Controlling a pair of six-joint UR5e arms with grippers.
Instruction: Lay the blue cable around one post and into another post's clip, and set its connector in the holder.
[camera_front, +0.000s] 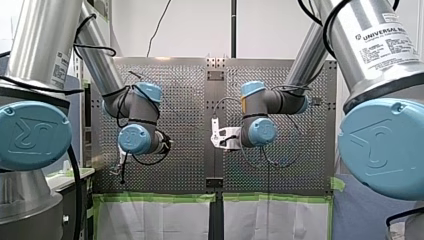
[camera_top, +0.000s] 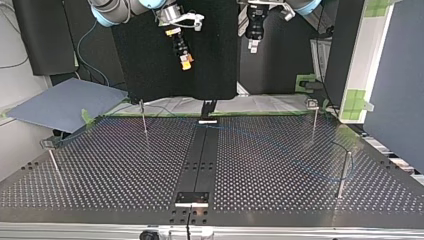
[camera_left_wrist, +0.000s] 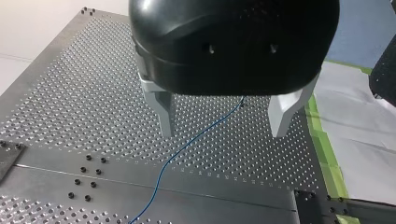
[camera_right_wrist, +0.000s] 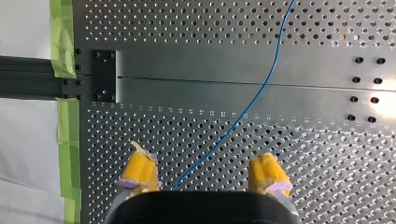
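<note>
Cable (camera_right_wrist: 267, 83) lies loose beneath right gripper (camera_right_wrist: 201, 158).

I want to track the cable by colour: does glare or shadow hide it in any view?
Right wrist view: glare whitens the table by the bolt holes, clear of the blue cable. Left wrist view: evenly lit, cable plain. Top view: dark table, cable faint. Front view: cable not discernible.

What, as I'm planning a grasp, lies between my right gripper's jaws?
Only the blue cable, on the perforated table, seen in the right wrist view.
</note>
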